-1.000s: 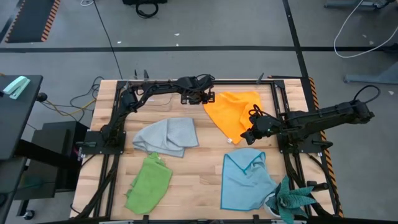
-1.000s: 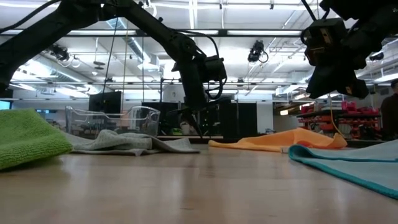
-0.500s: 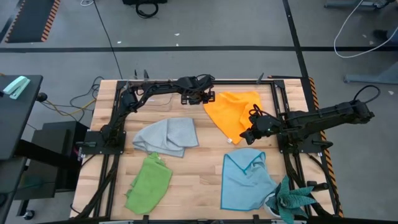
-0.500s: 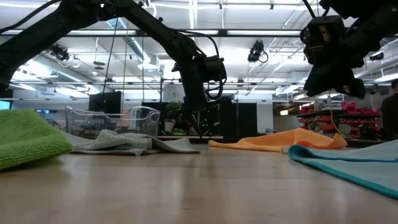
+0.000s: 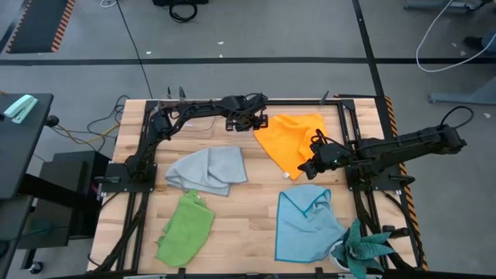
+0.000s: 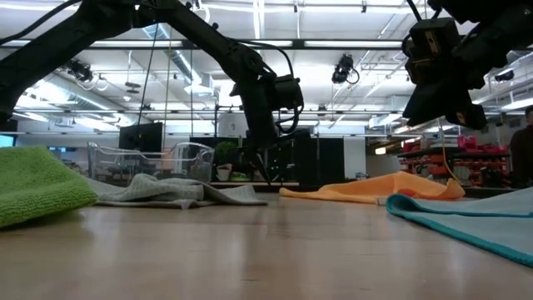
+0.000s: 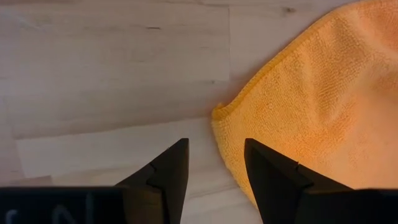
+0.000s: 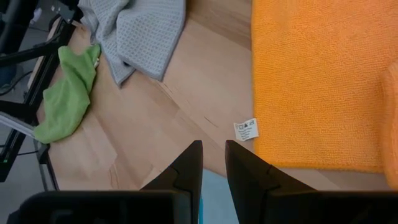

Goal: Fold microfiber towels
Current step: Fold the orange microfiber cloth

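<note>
Orange-yellow towel (image 5: 293, 139) between left gripper (image 5: 260, 121) and right gripper (image 5: 307, 168) (both above table).

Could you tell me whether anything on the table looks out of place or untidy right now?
All four towels lie unfolded and rumpled: the grey towel bunched, the green towel crumpled, the blue towel with a corner flipped over. The orange towel lies askew, its white tag showing.

four thin towels lie loosely rumpled, none folded neatly. taking the orange towel (image 5: 293, 139) as landmark, the grey one (image 5: 209, 170) lies to its left, the blue (image 5: 308, 222) just below it, and the green (image 5: 187, 227) below the grey.
</note>
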You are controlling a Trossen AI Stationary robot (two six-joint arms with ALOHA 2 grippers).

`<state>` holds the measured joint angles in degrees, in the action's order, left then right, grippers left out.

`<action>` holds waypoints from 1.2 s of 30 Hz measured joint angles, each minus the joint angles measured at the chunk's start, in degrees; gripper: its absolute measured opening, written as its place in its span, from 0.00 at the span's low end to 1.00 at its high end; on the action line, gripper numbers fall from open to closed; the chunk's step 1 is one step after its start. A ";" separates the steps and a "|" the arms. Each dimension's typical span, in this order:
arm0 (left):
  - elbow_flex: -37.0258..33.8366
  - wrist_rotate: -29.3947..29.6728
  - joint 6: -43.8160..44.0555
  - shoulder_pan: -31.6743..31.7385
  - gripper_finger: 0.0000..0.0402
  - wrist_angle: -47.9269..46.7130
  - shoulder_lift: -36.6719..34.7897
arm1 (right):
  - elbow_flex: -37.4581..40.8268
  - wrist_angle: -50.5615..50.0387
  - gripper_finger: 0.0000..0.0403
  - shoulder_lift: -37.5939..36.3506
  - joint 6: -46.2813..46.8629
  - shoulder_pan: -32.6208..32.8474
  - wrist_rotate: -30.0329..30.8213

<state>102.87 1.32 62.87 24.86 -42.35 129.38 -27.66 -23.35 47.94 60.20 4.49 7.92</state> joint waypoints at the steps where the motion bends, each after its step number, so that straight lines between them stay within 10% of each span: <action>1: 0.00 -0.01 -0.02 -0.03 0.41 -0.12 0.00 | 0.00 0.00 0.19 0.00 0.02 0.00 0.03; 36: 0.13 -7.12 -3.50 -2.93 0.26 5.81 3.87 | 0.00 0.62 0.19 0.02 2.25 1.64 0.63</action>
<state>103.00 -5.80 59.37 21.93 -36.54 133.25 -27.66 -22.73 47.97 62.46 6.13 8.56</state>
